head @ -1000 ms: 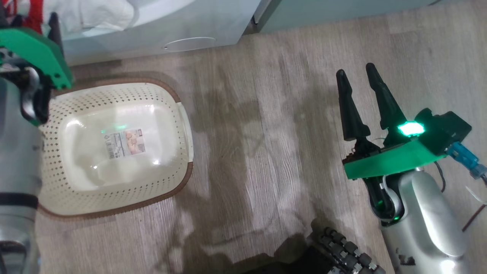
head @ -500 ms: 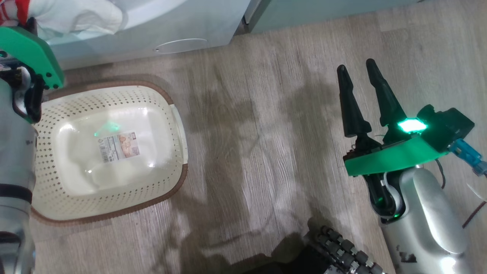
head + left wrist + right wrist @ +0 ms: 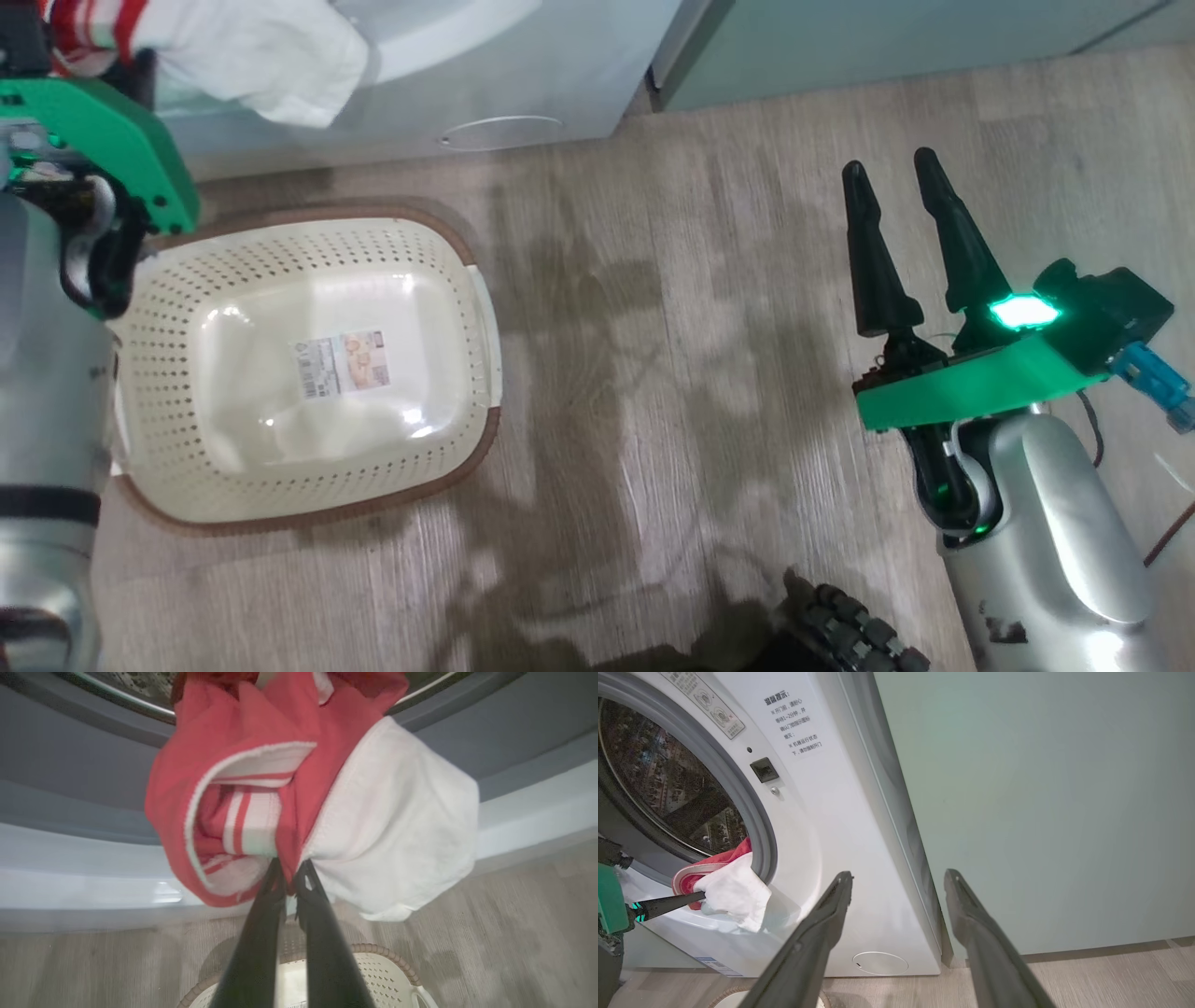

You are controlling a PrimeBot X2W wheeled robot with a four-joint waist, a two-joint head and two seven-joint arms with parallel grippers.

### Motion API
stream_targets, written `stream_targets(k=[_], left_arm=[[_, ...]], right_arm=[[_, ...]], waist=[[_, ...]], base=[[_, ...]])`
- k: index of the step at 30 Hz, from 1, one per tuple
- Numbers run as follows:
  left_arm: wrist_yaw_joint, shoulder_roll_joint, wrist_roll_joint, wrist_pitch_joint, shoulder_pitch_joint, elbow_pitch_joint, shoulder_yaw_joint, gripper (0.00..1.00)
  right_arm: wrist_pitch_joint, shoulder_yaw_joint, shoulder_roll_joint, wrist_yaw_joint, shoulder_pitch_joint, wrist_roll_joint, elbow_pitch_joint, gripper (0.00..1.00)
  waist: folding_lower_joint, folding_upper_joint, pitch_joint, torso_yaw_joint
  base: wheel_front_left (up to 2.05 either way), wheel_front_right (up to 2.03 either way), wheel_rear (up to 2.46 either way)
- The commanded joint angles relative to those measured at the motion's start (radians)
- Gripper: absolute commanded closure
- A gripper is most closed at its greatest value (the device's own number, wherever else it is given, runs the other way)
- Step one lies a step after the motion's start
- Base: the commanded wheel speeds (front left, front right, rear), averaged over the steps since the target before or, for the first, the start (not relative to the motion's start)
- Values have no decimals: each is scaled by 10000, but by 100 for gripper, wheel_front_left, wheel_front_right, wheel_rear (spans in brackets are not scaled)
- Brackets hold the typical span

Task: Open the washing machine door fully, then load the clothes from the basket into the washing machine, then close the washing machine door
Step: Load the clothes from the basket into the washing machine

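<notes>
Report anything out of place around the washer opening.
The red-and-white sports garment hangs half out of the white front-loading washing machine, draped over its grey rubber gasket instead of lying inside the steel drum. The left gripper is shut on its lower edge. Nothing else stands out.

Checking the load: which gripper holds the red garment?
The left gripper, shut on the clothes at the mouth of the washing machine; the right gripper stands open and empty.

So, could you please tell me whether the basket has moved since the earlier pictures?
No. The basket keeps the same offset from the filter cap; the whole head view has shifted, so the camera moved, not the basket.
</notes>
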Motion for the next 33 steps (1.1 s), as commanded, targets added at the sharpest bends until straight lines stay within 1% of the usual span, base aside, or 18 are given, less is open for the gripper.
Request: stream_targets(k=[1, 5, 9, 11, 14, 16, 19, 24, 26, 33], left_arm=[[-60, 515, -103, 184, 85, -887, 206, 100], [109, 770, -177, 804, 488, -2531, 233, 100], [458, 1050, -213, 1399, 702, -3968, 375, 100], [626, 1184, -225, 1681, 670, -4432, 460, 100], [860, 1330, -227, 2036, 470, -4723, 569, 100], [961, 1367, -243, 2135, 246, -4712, 634, 100], [1120, 1467, -245, 1967, -211, -4376, 850, 100], [1185, 1709, -145, 1215, -1199, -3416, 1147, 100], [1193, 1768, -98, 1071, -1403, -3197, 1175, 100], [1231, 2083, 186, -96, -2827, -1765, 1309, 100]], right_arm=[[-91, 150, -1, 0, 268, -60, -249, 0], [-91, 236, -1, 0, 267, 16, -228, 0], [-91, 299, -1, 0, 240, 151, -267, 0], [-91, 339, -1, 0, 228, 195, -304, 0], [-91, 406, -1, 0, 187, 169, -415, 0], [-91, 429, -1, 0, 172, 236, -497, 0], [-91, 506, -1, 0, 161, 358, -589, 0], [-91, 593, -1, 0, 177, 552, -725, 0], [-91, 627, -1, 0, 180, 595, -754, 0], [-91, 924, -1, 0, 202, 880, -970, 0]], waist=[[0, 0, -135, 106], [0, 0, -245, 97], [0, 0, -232, -101], [0, 0, -145, -256], [0, 0, 64, -541], [0, 0, 228, -732], [0, 0, 481, -1064], [0, 0, 867, -1589], [0, 0, 948, -1688], [0, 0, 1484, -2259]], base=[[0, 0, 0], [0, 0, 0], [0, 0, 0], [0, 0, 0], [0, 0, 0], [0, 0, 0], [0, 0, 0], [0, 0, 0], [0, 0, 0], [0, 0, 0]])
